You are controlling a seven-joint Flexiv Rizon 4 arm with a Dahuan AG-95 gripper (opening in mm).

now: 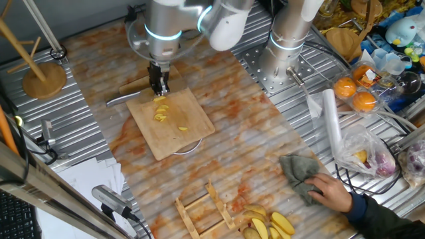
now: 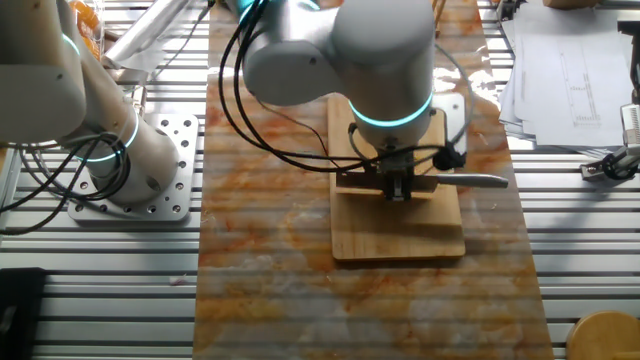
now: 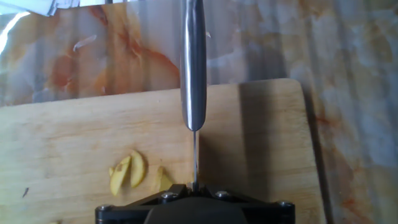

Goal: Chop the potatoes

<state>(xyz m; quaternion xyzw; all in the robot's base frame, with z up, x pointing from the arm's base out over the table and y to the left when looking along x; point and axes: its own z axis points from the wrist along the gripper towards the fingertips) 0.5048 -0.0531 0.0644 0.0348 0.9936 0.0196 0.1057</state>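
My gripper (image 1: pixel 159 87) is shut on a knife (image 3: pixel 193 62) and holds it edge-down over the bamboo cutting board (image 1: pixel 194 109). The knife's silver handle sticks out past the board's edge (image 1: pixel 119 100), also in the other fixed view (image 2: pixel 482 181). Thin yellow potato slices (image 1: pixel 161 114) lie on the board just in front of the gripper, with one more slice (image 1: pixel 182 129) further along. In the hand view the slices (image 3: pixel 127 171) lie just left of the blade, near my gripper (image 3: pixel 194 186). I cannot make out a whole potato lump.
A pile of larger yellow wedges (image 1: pixel 269 226) lies by a wooden rack (image 1: pixel 199 209) at the front. A person's hand (image 1: pixel 332 191) holds a grey cloth (image 1: pixel 299 171). Orange fruits (image 1: pixel 355 93) and bags sit at the right. A second arm's base (image 1: pixel 285 53) stands behind.
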